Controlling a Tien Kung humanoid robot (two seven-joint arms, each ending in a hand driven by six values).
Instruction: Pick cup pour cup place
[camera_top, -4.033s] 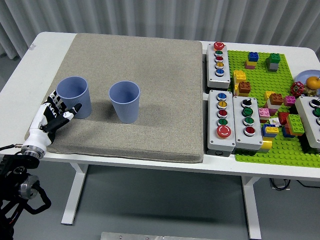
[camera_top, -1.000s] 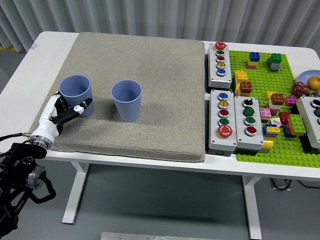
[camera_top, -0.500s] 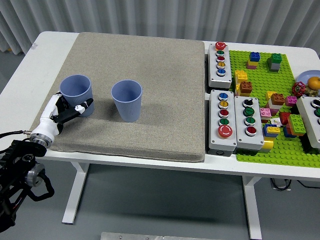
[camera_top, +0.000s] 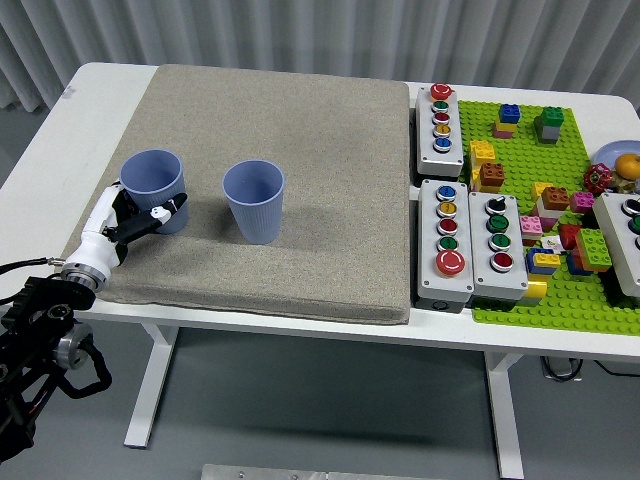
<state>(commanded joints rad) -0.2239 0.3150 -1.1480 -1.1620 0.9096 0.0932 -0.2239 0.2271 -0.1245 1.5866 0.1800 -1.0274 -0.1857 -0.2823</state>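
Note:
Two blue-grey ribbed cups stand upright on the beige mat (camera_top: 300, 120): the left cup (camera_top: 153, 176) near the mat's left edge and the right cup (camera_top: 254, 200) a short way to its right. Both look empty from here. My left hand (camera_top: 140, 214) comes in from the lower left and wraps the lower part of the left cup. Its thumb (camera_top: 170, 209) lies across the cup's front and its fingers (camera_top: 113, 197) curl around the left side. The cup's base rests on the mat. My right hand is out of view.
Right of the mat stand three grey button boxes (camera_top: 445, 240). Beyond them lies a green baseplate (camera_top: 560, 300) with several coloured bricks, another button box (camera_top: 625, 240) at the right edge, and a plate with fruit (camera_top: 615, 165).
Since four seconds ago my left hand has risen from the mat's edge and closed around the left cup's lower part. Over the last second it has barely shifted.

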